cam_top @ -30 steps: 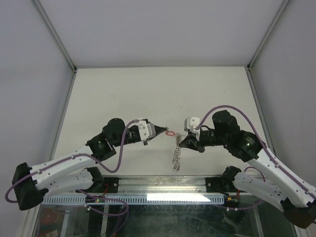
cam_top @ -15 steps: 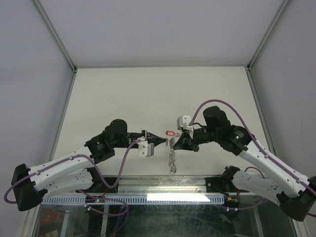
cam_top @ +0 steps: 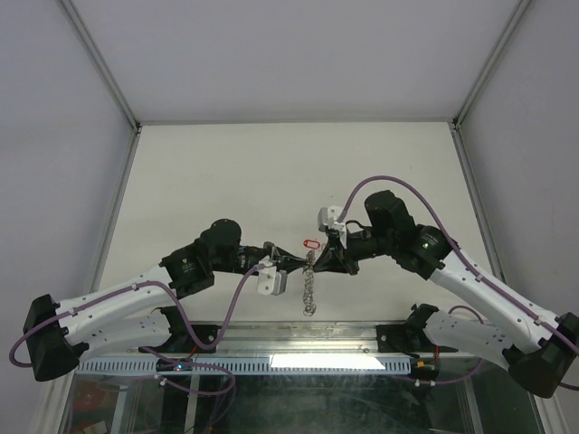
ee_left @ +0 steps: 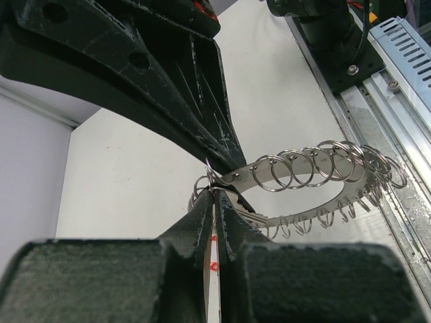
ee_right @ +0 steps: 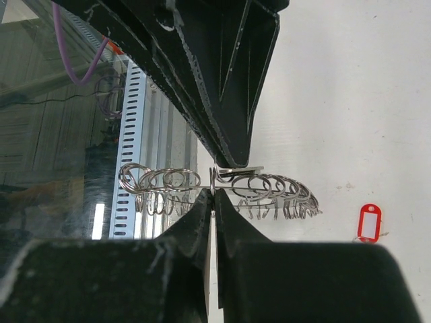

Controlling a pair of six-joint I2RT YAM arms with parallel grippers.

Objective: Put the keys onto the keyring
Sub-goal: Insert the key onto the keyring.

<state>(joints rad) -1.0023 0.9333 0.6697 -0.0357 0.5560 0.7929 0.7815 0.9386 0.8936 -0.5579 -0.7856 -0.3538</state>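
The keyring [cam_top: 310, 285] hangs edge-on above the table between the two arms. My right gripper [cam_top: 319, 262] is shut on one wire loop at its upper rim, and in the right wrist view the right gripper [ee_right: 214, 195] pinches that loop on the keyring [ee_right: 269, 192]. My left gripper [cam_top: 301, 264] meets it tip to tip. In the left wrist view the left gripper [ee_left: 214, 195] is shut on a thin key, seen edge-on, pressed against the keyring [ee_left: 306, 214]. A red-tagged key [cam_top: 312, 244] lies on the table just behind, and that key [ee_right: 369, 222] also shows in the right wrist view.
A slotted metal rail [cam_top: 298, 362] runs along the table's near edge under the arms. Grey walls with metal posts [cam_top: 113, 231] close in the white table [cam_top: 226, 172] on three sides.
Both arms have closed in on each other. The right gripper carried the keyring to the left. The left gripper rolled over and came nearer until its tip met the ring. The key on the table stayed put.
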